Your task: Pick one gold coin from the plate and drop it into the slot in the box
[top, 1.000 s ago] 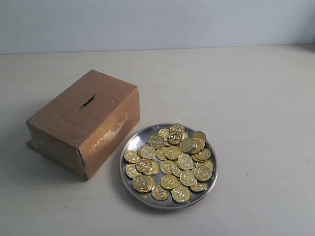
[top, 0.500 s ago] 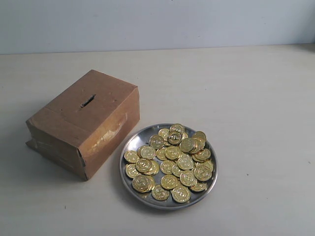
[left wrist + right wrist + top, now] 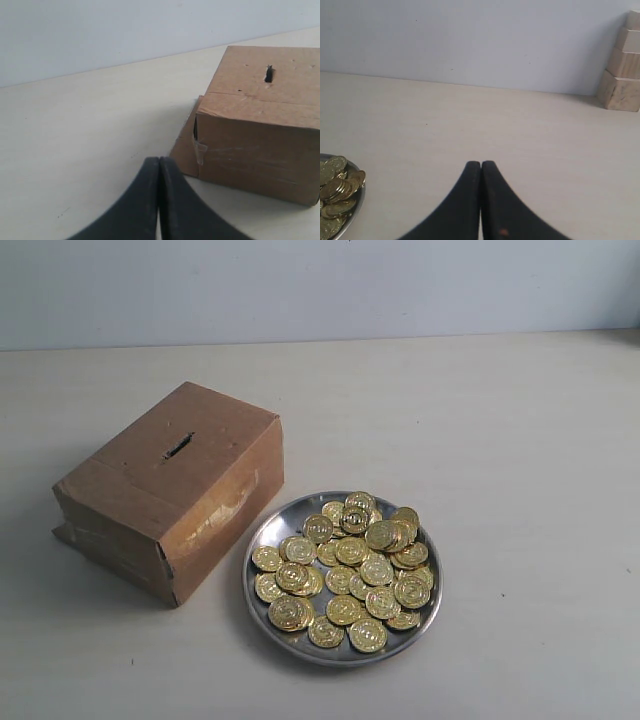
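A brown cardboard box (image 3: 170,490) sits left of centre on the table, with a short dark slot (image 3: 177,447) cut in its top. Just to its right stands a round silver plate (image 3: 272,525) heaped with several gold coins (image 3: 350,565). Neither arm shows in the exterior view. In the left wrist view my left gripper (image 3: 159,160) is shut with nothing in it, a short way from the box (image 3: 260,135) and its slot (image 3: 269,74). In the right wrist view my right gripper (image 3: 481,163) is shut and empty, with the plate's rim (image 3: 360,199) and coins (image 3: 337,190) off to one side.
A stack of pale wooden blocks (image 3: 622,75) stands against the wall in the right wrist view. The table is a pale cream surface (image 3: 520,440) meeting a light wall at the back.
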